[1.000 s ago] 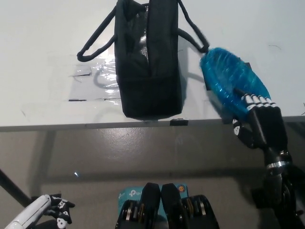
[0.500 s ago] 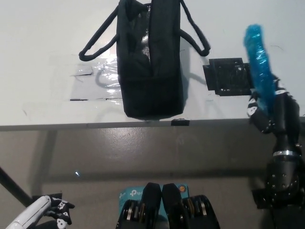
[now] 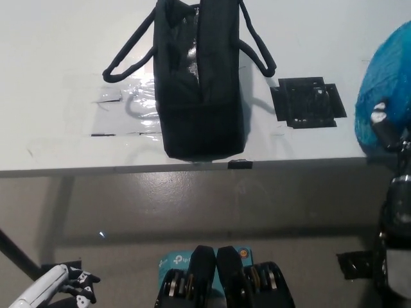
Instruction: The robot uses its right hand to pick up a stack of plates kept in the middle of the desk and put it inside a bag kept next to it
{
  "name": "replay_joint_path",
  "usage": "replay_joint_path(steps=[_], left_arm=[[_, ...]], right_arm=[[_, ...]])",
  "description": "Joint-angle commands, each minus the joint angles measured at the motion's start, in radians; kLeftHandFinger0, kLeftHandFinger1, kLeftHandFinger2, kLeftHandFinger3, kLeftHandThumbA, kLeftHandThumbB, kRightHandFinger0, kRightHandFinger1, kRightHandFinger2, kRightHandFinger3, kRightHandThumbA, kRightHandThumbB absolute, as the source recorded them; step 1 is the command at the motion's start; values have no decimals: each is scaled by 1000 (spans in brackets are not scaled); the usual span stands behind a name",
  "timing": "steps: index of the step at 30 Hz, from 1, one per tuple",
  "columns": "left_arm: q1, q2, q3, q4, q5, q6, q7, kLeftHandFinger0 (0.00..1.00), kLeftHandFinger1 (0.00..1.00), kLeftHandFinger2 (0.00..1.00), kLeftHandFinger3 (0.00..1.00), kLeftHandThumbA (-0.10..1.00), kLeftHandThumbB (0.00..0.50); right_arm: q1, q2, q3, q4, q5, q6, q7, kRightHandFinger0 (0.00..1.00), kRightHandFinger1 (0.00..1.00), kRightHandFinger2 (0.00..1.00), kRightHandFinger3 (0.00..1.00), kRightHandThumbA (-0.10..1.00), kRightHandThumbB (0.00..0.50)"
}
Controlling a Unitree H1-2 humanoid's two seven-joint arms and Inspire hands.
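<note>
blue plates [image 3: 385, 90] held up at the far right edge, over the worktop [image 3: 58, 58].
the black right hand [image 3: 390, 131] is closed on them; the black bag [image 3: 200, 77] stands well apart, the white left hand [image 3: 76, 284] rests low, fingers unclear.

"tp" — teal box [image 3: 176, 262]

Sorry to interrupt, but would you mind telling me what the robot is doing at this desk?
The robot's black right hand is holding a stack of blue plates up at the right edge of the view, off the desk. A black bag stands open in the middle of the desk, to the left of a black marked patch. The plates are not in the bag yet. The white left hand rests low at the lower left.
</note>
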Motion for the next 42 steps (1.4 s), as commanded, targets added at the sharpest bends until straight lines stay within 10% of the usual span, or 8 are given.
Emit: replay_joint_path(steps=[1,9,28,42], left_arm=[[10,36,14,-56,-9,20,51,772,753,749,729,-100,0],[14,38,3,-44,17,12,67,750,737,745,730,-100,0],[15,35,4,-55,18,20,56,753,753,754,734,-100,0],[15,37,6,-49,8,20,55,760,758,765,738,-100,0]], right_arm=[[-361,37,-132,-284,463,217,67,0,0,206,7,-100,182],[-511,51,-26,-261,429,217,73,0,0,178,0,-100,227],[-518,91,178,-269,402,217,77,0,0,213,4,-100,157],[-439,163,311,-216,312,196,73,0,0,0,0,-100,281]])
